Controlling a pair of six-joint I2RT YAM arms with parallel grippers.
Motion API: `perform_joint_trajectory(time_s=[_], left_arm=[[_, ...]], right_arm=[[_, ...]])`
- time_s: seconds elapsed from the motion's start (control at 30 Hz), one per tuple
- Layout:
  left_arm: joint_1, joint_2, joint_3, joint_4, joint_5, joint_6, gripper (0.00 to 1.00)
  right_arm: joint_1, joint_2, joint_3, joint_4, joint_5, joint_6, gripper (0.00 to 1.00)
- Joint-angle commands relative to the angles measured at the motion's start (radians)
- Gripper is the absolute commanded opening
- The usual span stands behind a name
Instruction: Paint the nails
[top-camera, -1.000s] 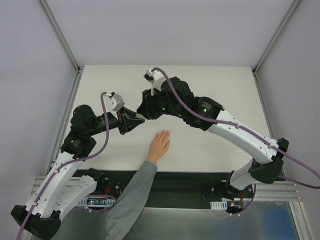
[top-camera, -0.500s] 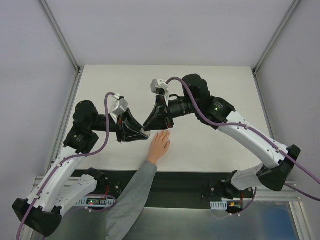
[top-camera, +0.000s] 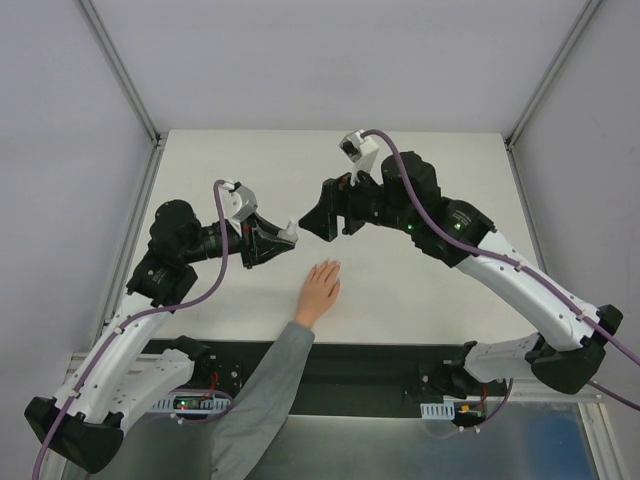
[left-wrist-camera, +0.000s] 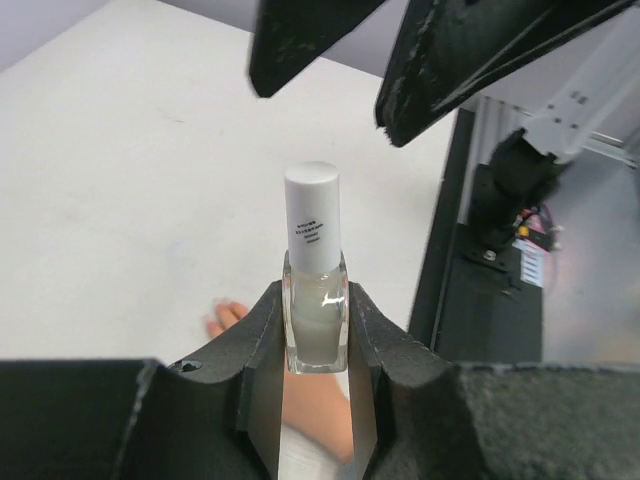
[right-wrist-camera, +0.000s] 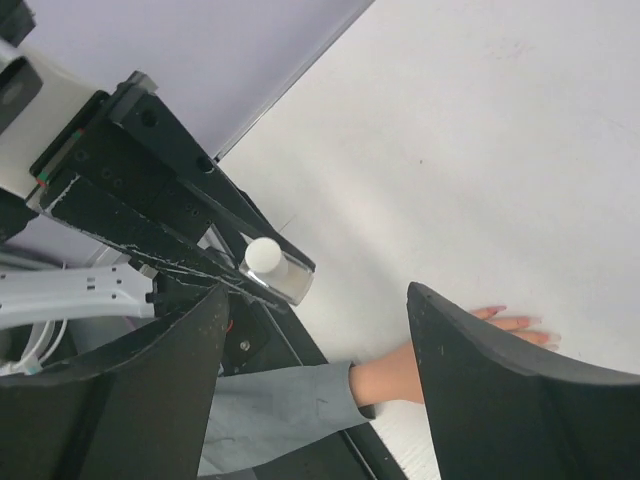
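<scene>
White-capped bottle (left-wrist-camera: 316, 270) sits clamped in the left end effector (top-camera: 286, 238), cap on; the right end effector (top-camera: 322, 215) gapes beside it. At lower centre, the nails (top-camera: 331, 265) rest on the desk (top-camera: 430, 285); painting seems not yet begun.

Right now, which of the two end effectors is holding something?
The left end effector: it clamps a small whitish bottle; the right end effector is open, empty.

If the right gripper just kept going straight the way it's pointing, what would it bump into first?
Most likely the white-capped bottle held by the left gripper. The right wrist view shows it straight ahead of the open right gripper. How far off it is, the pictures don't make clear.
</scene>
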Motion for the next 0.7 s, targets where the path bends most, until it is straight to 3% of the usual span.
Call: perform_joint_trajectory(time_s=[0.0, 0.27, 0.47, 0.57, 0.67], left_arm=[[0.003, -0.024, 0.014, 0.006, -0.16, 0.073, 0.0], [0.003, -0.018, 0.015, 0.008, -0.148, 0.06, 0.0], [0.003, -0.027, 0.012, 0.011, -0.138, 0.05, 0.0], [0.003, -0.04, 0.012, 0.012, -0.146, 0.047, 0.0], [0.003, -0.041, 0.015, 0.014, -0.14, 0.044, 0.0]], right_arm=[[0.054, -0.012, 0.059, -0.035, 0.28, 0.135, 0.74], [0.115, 0.089, 0.145, -0.035, 0.341, 0.119, 0.74], [0.134, 0.17, 0.18, -0.031, 0.309, 0.149, 0.56], [0.141, 0.182, 0.174, -0.031, 0.291, 0.152, 0.41], [0.141, 0.173, 0.157, -0.028, 0.275, 0.141, 0.32]])
